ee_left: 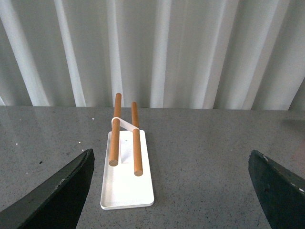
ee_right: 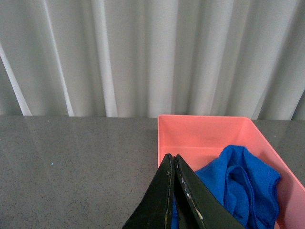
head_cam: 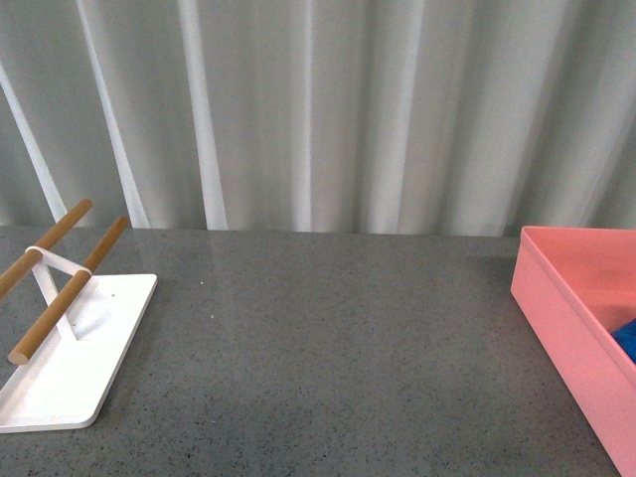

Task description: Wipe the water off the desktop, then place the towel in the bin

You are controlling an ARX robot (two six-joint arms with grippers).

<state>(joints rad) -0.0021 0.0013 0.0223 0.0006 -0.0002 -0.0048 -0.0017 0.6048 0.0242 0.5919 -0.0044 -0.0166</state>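
From our body camera we see the dark speckled desk (head_cam: pixel 328 348) stretching wide between two things. At the far right edge sits the pink bin (head_cam: pixel 571 308), and a small patch of the blue towel (head_cam: pixel 627 340) shows inside it against the right border of the view. At the left, on the near side, lies a flat white tray (head_cam: pixel 70 368) carrying two wooden rods (head_cam: pixel 55 303) joined by a white crosspiece. Neither of our arms shows in this view. Behind the desk hangs a pale pleated curtain (head_cam: pixel 318 109).

Our right wrist camera looks down over the right claw (ee_right: pixel 174 164), whose two dark fingers (ee_right: pixel 162 195) are pressed together with nothing between them that we can see. Just beyond it the bin (ee_right: pixel 205 131) holds the towel (ee_right: pixel 243 183), crumpled in loose folds in the bin's near part, lying on the floor of the box. From this view we cannot tell whether the fingertips touch the cloth.

Our left wrist camera shows the left claw (ee_left: pixel 171 167) spread wide, its two dark fingers (ee_left: pixel 57 195) at opposite edges of the picture, holding nothing. Beyond the gap between them lies the white tray (ee_left: pixel 127 191) with its rods (ee_left: pixel 114 131), resting on the desk (ee_left: pixel 205 157) apart from the claw.
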